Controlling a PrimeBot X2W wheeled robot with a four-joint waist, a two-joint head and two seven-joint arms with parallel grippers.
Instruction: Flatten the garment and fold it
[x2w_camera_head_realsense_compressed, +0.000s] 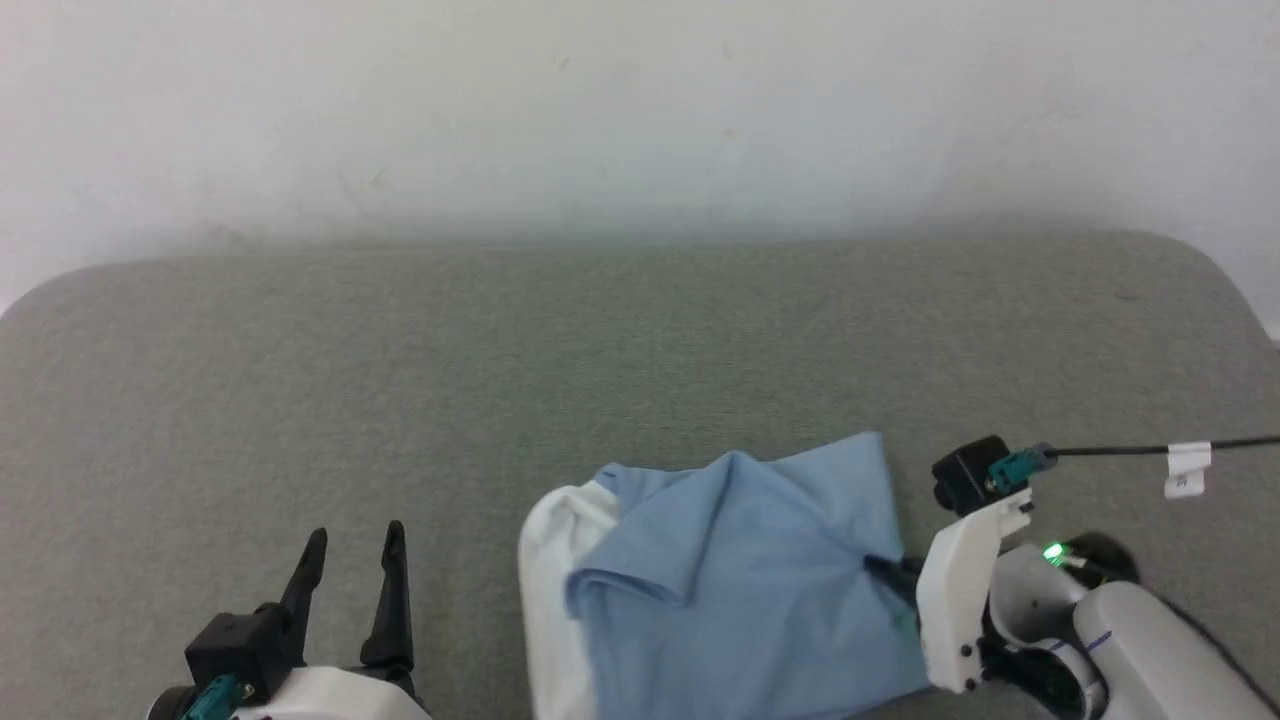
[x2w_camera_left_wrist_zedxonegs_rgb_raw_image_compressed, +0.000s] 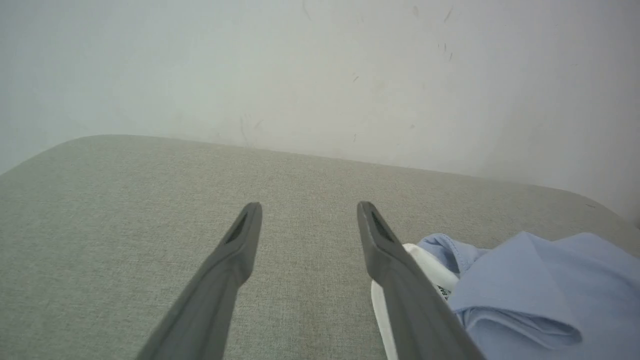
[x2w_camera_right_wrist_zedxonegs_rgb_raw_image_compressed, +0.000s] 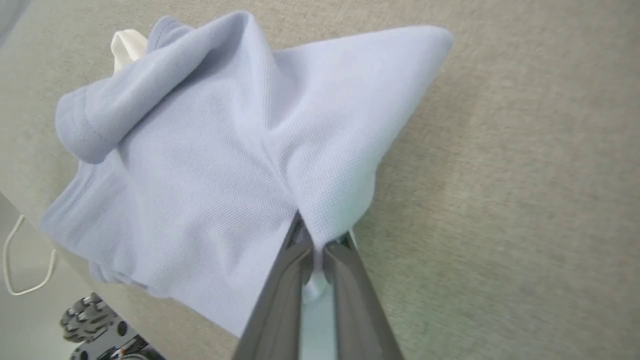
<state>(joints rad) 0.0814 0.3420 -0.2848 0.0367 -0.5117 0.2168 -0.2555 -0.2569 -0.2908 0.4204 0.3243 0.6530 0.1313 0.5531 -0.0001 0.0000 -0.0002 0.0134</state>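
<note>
Right end effector (x2w_camera_right_wrist_zedxonegs_rgb_raw_image_compressed: 314, 247) is closed on a fold of the garment (x2w_camera_right_wrist_zedxonegs_rgb_raw_image_compressed: 200, 165), crumpled at the near edge of the surface (x2w_camera_head_realsense_compressed: 500, 350); the left end effector (x2w_camera_head_realsense_compressed: 352, 545) stands open. Knit is judged light, limp: corners or hems should be gripped.

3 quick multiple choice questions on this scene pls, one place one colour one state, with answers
1. Where on the grey-green surface does the garment lie? A) far left corner B) near edge, right of centre C) far edge, centre
2. The garment's body is: A) red B) light blue C) black
3. The right gripper has its jaws: A) wide open B) shut on a hanger C) shut on the garment
Answers: 1 B, it sits low and right in the head view; 2 B, pale blue knit; 3 C, fabric is pinched between them in the right wrist view.
</note>
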